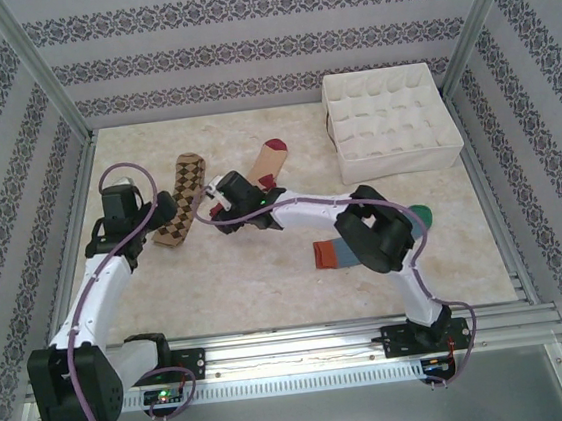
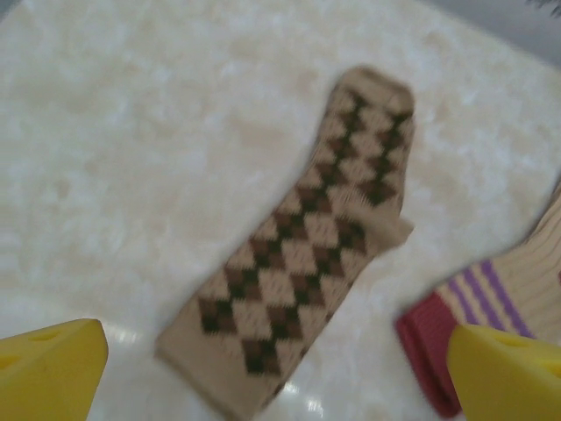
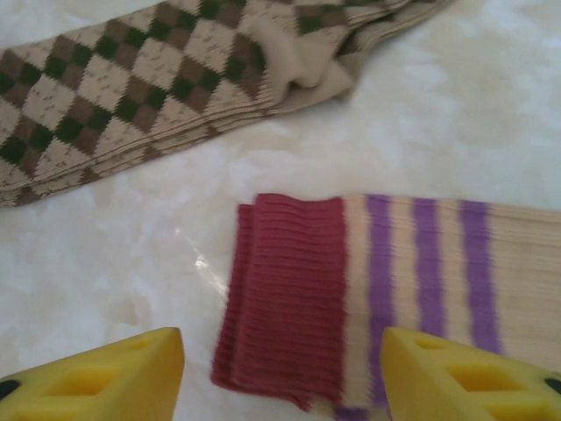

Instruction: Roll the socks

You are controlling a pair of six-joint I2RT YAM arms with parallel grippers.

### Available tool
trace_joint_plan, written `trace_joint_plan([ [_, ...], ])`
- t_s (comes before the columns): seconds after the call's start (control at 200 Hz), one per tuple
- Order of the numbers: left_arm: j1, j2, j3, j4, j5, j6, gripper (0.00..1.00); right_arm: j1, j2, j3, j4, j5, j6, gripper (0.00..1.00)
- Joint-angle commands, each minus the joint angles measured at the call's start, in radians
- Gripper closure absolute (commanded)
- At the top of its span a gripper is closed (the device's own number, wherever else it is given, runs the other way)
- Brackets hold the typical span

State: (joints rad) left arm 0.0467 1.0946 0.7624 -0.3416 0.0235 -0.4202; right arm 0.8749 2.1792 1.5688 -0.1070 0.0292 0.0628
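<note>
Nothing rolled yet: diamond sock (image 1: 182, 203), peach sock (image 1: 271, 161) and stripy sock (image 1: 331, 254) lie flat, while left gripper (image 2: 279, 355) gapes wide and right gripper (image 3: 280, 368) is closing, both empty.

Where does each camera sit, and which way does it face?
Top external: above and behind the arms, facing down on the marbled table; both arms, left gripper, right gripper show.
Left wrist: on left arm, facing down on the tan-brown argyle fabric sock; yellow fingertips show.
Right wrist: on right arm, facing down on the peach fabric sock with dark red cuff; yellow fingertips show.
Shared: both wrist views hold both socks.
</note>
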Motion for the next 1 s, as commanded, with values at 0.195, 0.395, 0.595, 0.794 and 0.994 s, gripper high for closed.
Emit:
trace_joint_plan([
  [0.195, 0.013, -0.06, -0.039, -0.268, 0.035, -0.009, 0.01, 0.045, 0.119, 0.059, -0.031, 0.094, -0.149, 0.37],
  [0.395, 0.013, -0.056, -0.014, -0.233, 0.044, 0.095, 0.01, 0.057, 0.039, -0.094, 0.064, 0.104, -0.175, 0.8],
  [0.595, 0.011, -0.106, -0.034, -0.15, 0.381, 0.325, 0.0, 0.027, -0.112, -0.248, 0.113, -0.081, -0.203, 0.94],
  [0.794, -0.11, -0.092, -0.066, 0.028, 0.517, 0.405, 0.0, -0.091, -0.176, -0.291, 0.023, -0.452, -0.122, 0.95],
  [0.994, -0.243, -0.051, -0.188, 0.388, 0.553, 0.495, 0.01, -0.213, -0.236, -0.395, 0.028, -0.662, -0.023, 0.97],
])
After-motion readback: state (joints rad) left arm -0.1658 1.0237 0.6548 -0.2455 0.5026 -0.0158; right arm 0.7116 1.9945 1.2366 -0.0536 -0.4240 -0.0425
